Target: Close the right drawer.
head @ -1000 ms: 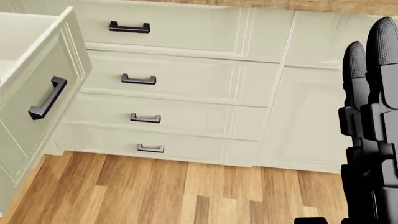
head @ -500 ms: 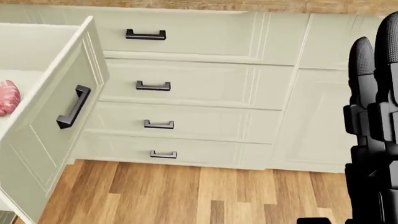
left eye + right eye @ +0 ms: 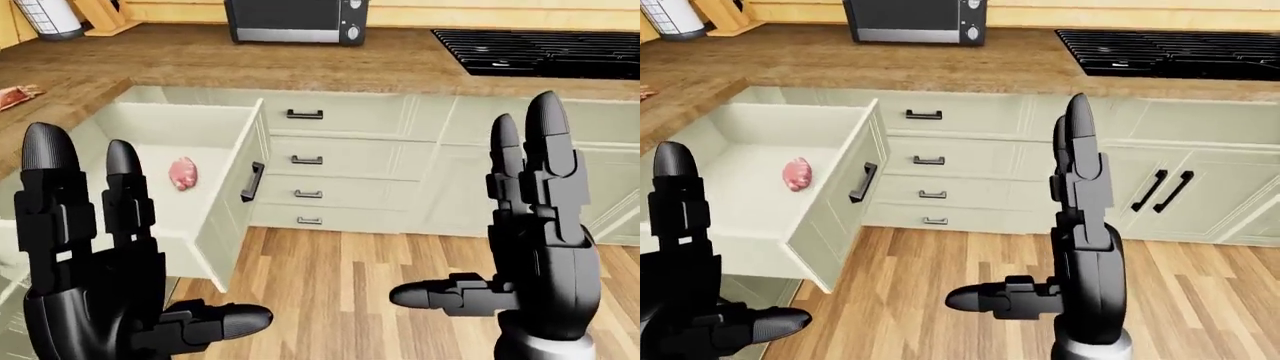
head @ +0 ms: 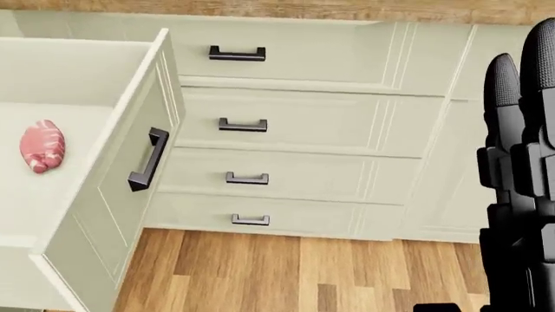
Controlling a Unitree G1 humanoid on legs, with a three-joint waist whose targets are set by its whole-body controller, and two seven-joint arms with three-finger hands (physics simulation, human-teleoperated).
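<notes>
The pale green drawer (image 4: 121, 208) stands pulled far out at the left of the head view, its black handle (image 4: 148, 160) facing right. A pink piece of raw meat (image 4: 41, 145) lies inside it. My left hand (image 3: 130, 232) is raised low on the left of the left-eye view, fingers spread and open, holding nothing. My right hand (image 3: 475, 202) is up at the right, also open and empty, well to the right of the drawer and not touching it.
A stack of closed drawers (image 4: 295, 123) sits to the right of the open one, with cabinet doors (image 3: 1165, 191) further right. On the wooden counter are a microwave (image 3: 295, 19), a black stove (image 3: 540, 49) and a knife block (image 3: 105, 15). Wood floor (image 3: 350, 277) lies below.
The whole head view has slid right as the camera turned left. More of the open drawer shows now, and the meat inside has come fully into sight. The right hand holds its place.
</notes>
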